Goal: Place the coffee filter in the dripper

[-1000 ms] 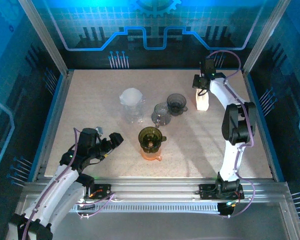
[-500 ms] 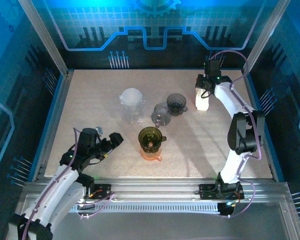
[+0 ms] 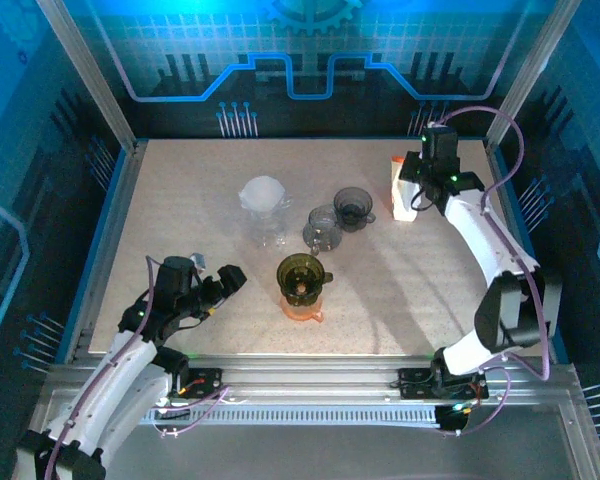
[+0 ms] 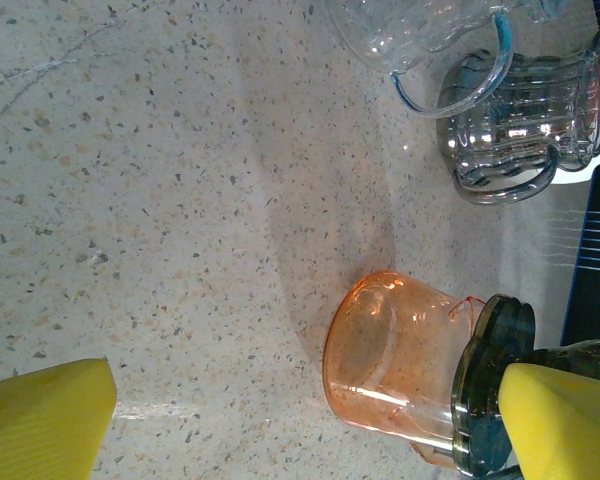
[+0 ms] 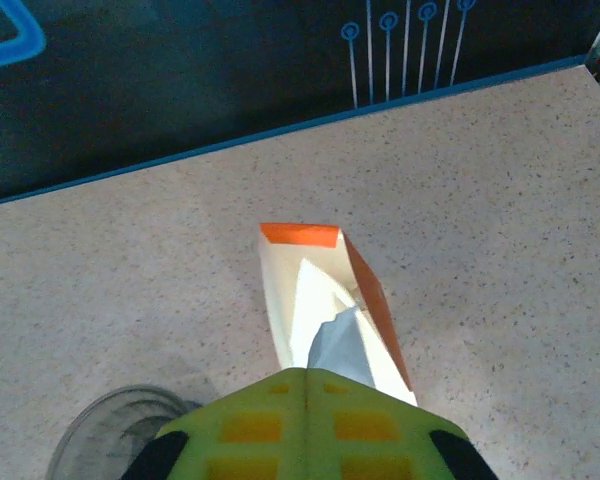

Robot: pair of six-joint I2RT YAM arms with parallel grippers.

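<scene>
Jaws pressed together, the right gripper (image 5: 306, 388) pinches the paper filter (image 5: 335, 345) (a pale tip) at the mouth of the open box (image 5: 298, 262), far right. The left gripper (image 3: 227, 282), jaws spread, sits near the green dripper (image 3: 302, 274) on its cup (image 3: 303, 308).

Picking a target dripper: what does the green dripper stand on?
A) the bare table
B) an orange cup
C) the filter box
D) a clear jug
B: the green dripper sits on top of the orange cup, near the middle of the table.

Filter box (image 5: 315, 290) bottom behind right gripper (image 5: 306, 390)
</scene>
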